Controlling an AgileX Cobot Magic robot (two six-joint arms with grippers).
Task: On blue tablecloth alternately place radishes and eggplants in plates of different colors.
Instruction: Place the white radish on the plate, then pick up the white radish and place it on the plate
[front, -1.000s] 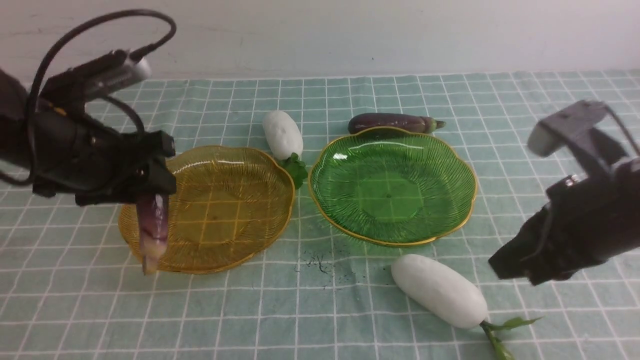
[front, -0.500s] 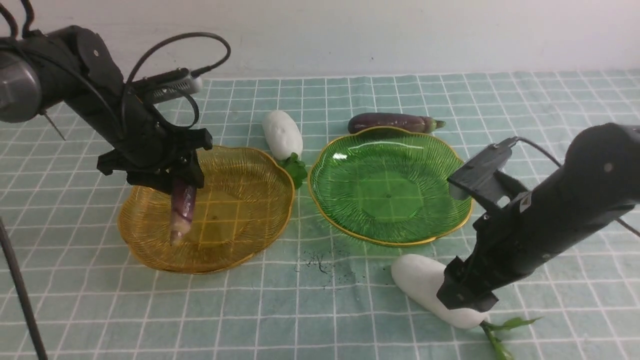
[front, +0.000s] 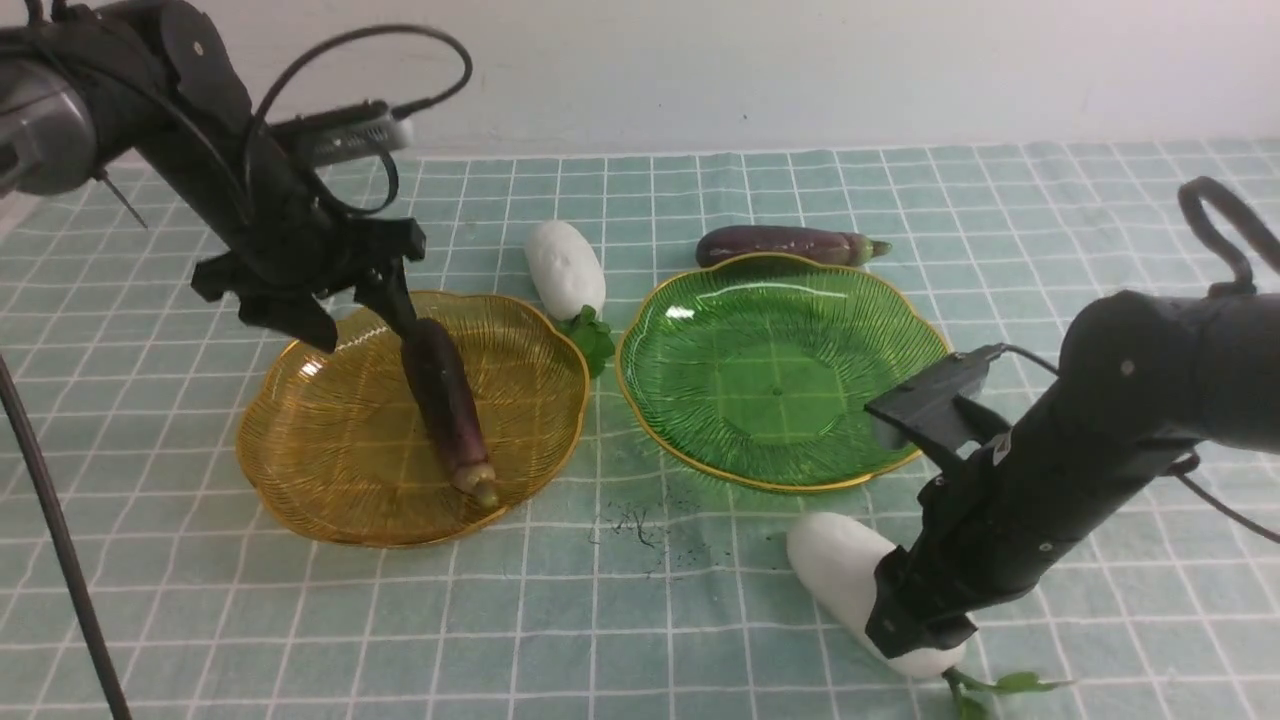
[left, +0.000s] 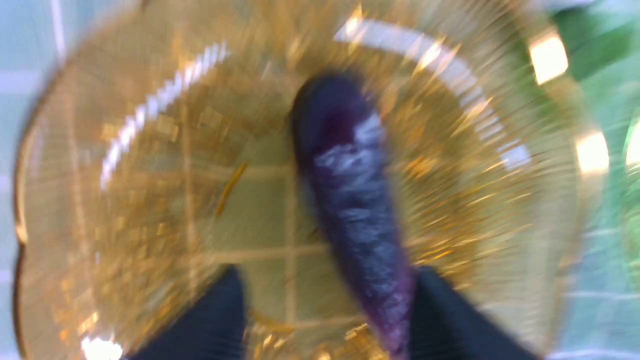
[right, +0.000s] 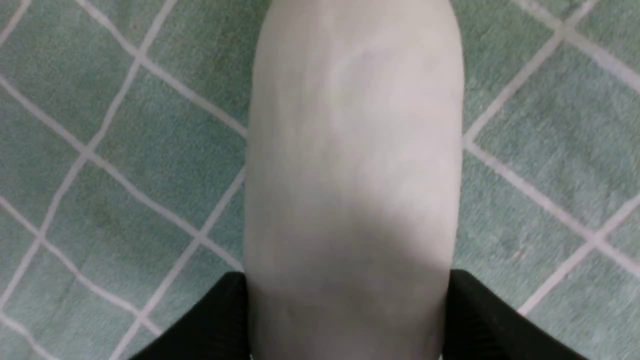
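Amber plate (front: 320, 460), toward the left edge of the tabletop (front: 600, 640), holds one eggplant (front: 447, 410); left claw (front: 350, 312) gapes wide above it. Right claw (front: 915, 630) pinches a radish (front: 835, 565) near the front edge, beside the green plate (front: 780, 390).

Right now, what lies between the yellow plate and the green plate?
In the front view, the leafy top of the far radish sits in the gap between the yellow plate and green plate; nearer, only tablecloth.
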